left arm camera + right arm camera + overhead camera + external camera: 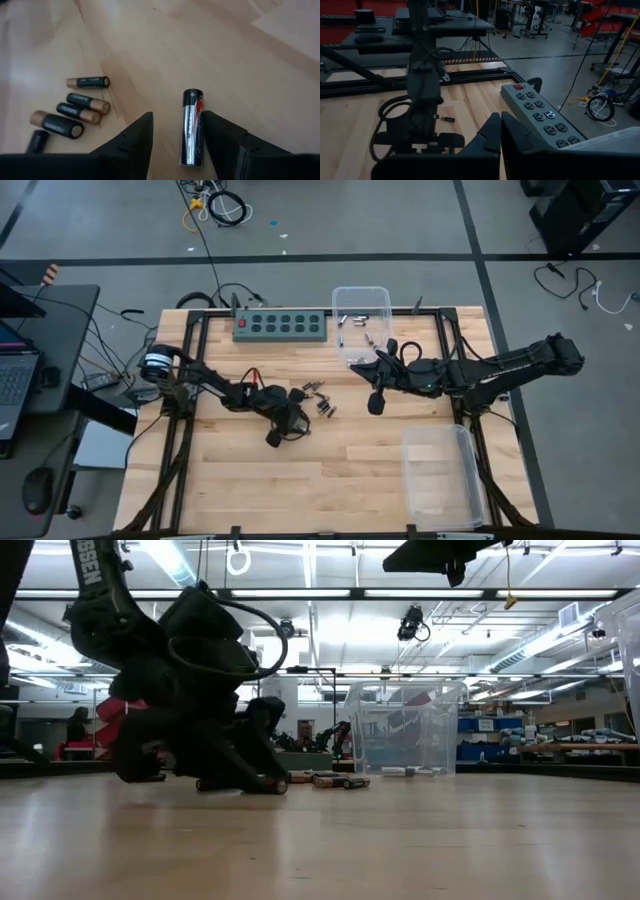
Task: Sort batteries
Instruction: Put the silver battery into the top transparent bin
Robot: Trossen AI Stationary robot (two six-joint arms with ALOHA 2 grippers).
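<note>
One silver battery [193,127] between fingers; five copper-black batteries [88,82] beside.

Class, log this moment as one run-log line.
left gripper: open around silver battery on table | right gripper: shut, empty, raised

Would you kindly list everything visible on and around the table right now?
Batteries: a loose cluster, dark and copper-tipped, table centre; exact count unclear.
Silver-black battery: one, lying between the left fingers.
Power strip: one, green, far edge.
Clear bin: one, far edge, some cells inside.
Second clear bin: one, near right.
Laptop: one, left of the table.
Left gripper: open, low over the table.
Right gripper: shut, mid-table.
</note>
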